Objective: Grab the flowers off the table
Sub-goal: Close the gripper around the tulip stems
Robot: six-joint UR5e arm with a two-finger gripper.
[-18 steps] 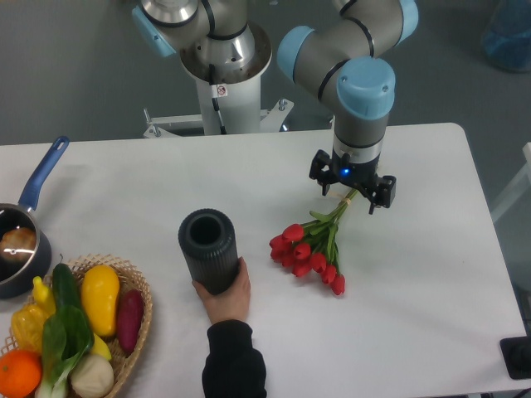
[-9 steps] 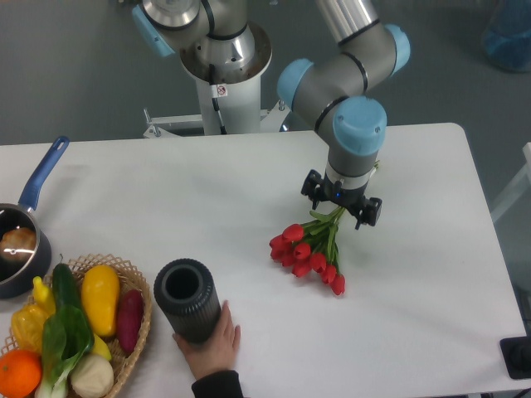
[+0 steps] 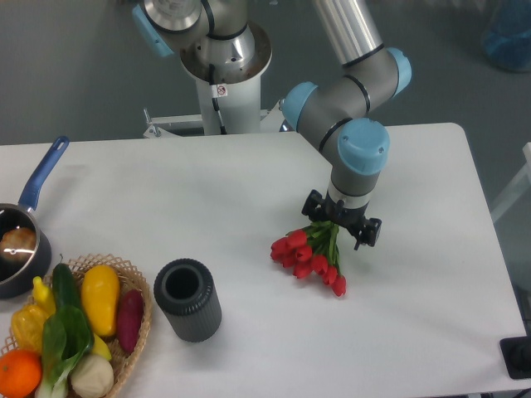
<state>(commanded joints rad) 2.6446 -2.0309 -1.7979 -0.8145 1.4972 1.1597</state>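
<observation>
The flowers (image 3: 308,255), a small bunch of red tulips with green stems, lie flat on the white table (image 3: 423,323) right of centre, buds pointing to the front left. My gripper (image 3: 342,222) hangs straight down over the stem end of the bunch. Its black jaws stand apart on either side of the stems and look open. The fingertips and most of the stems are hidden under the wrist.
A black ribbed cylinder (image 3: 187,300) stands upright at the front, left of the flowers. A wicker basket (image 3: 139,286) of vegetables and fruit sits at the front left. A blue-handled pot (image 3: 23,236) is at the left edge. The robot base (image 3: 222,75) is behind.
My gripper has come down and forward over the flower stems. A person's hand slid the black cylinder to the front left and has left the view. The flowers stayed put.
</observation>
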